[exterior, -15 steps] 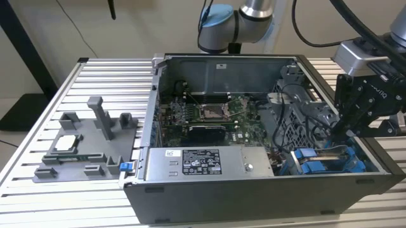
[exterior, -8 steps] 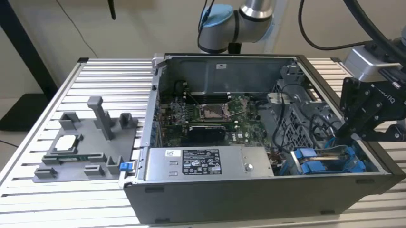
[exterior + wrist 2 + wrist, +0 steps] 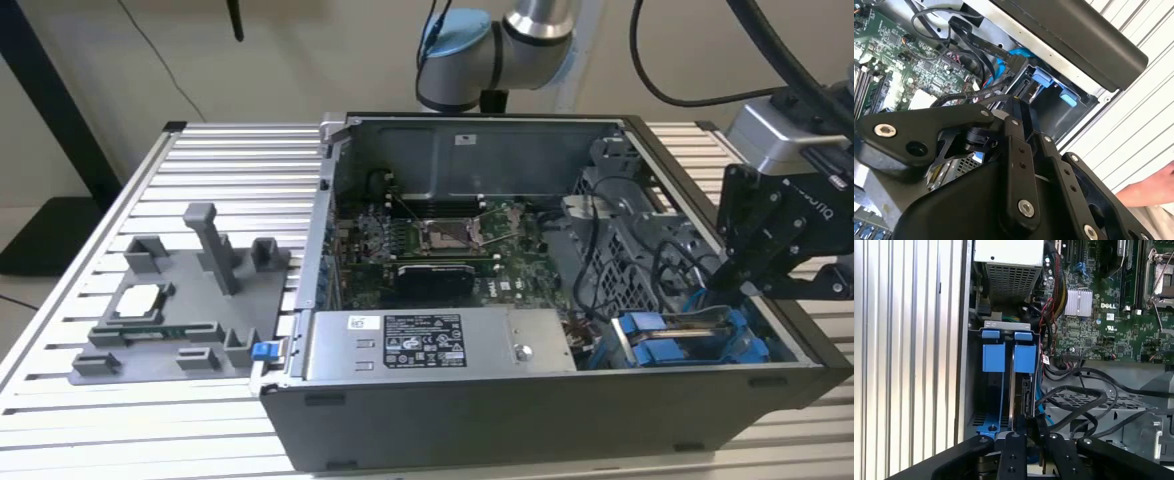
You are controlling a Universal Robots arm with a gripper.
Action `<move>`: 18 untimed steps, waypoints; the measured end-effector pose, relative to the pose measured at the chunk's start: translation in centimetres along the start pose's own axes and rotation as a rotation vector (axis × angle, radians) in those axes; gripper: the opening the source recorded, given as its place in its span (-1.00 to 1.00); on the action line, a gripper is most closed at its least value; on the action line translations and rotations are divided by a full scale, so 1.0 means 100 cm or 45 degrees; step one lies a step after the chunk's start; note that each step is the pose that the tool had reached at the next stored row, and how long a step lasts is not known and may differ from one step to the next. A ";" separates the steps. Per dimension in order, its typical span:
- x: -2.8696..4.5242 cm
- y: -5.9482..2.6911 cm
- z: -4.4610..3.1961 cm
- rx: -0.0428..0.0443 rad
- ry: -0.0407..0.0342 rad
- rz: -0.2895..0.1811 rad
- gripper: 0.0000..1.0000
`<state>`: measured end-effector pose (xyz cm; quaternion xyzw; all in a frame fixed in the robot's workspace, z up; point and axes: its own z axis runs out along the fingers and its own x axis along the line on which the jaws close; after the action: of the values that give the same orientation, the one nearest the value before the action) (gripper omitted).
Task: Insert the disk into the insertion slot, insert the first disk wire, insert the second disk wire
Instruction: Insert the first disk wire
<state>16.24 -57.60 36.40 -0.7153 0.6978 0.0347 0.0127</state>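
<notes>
Exterior view gives us an open case [image 3: 534, 420] lying on a slatted table [image 3: 134, 440], its motherboard [image 3: 441, 245] facing up. At the exterior view's right the black gripper [image 3: 743, 290] reaches down into the case's near corner. There the slot [image 3: 661, 352] sits with its blue rails, just beside a grey box [image 3: 427, 345] with a sticker that runs along the near wall. On the table at the exterior view's left, apart from the case, stands a grey fixture [image 3: 174, 300]. In the first wrist view we see the disk [image 3: 1027, 392] standing on edge inside the slot [image 3: 985, 429], most of its length between the rails. Its blue tab [image 3: 1025, 357] is level with a second blue tab [image 3: 993, 357] just beside it, at the end away from the gripper. The gripper [image 3: 1030, 424] has its fingers drawn close together at the disk's exposed end, with no disk between them, so we read it as not gripping the disk. We cannot tell whether the disk is fully seated. Black cables [image 3: 1079, 400] loop just beside the disk on the motherboard side, near the fingers; whether any touches the disk we cannot tell. In the second wrist view the gripper [image 3: 1015, 106] brings its tips together at the mouth of the slot [image 3: 1069, 97].
</notes>
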 end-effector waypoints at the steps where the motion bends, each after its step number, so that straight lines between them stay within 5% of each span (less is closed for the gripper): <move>1: 0.0000 0.0000 0.0000 0.000 -0.0001 0.000 -1.00; 3: 0.0001 0.0000 0.0000 0.000 -0.0011 0.000 -1.00; 8: 0.0003 -0.0008 0.0019 -0.007 -0.0305 0.000 -1.00; 18: 0.0013 -0.0054 0.0124 -0.033 -0.0327 0.002 -1.00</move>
<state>16.74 -57.64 35.14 -0.7144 0.6976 0.0528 0.0124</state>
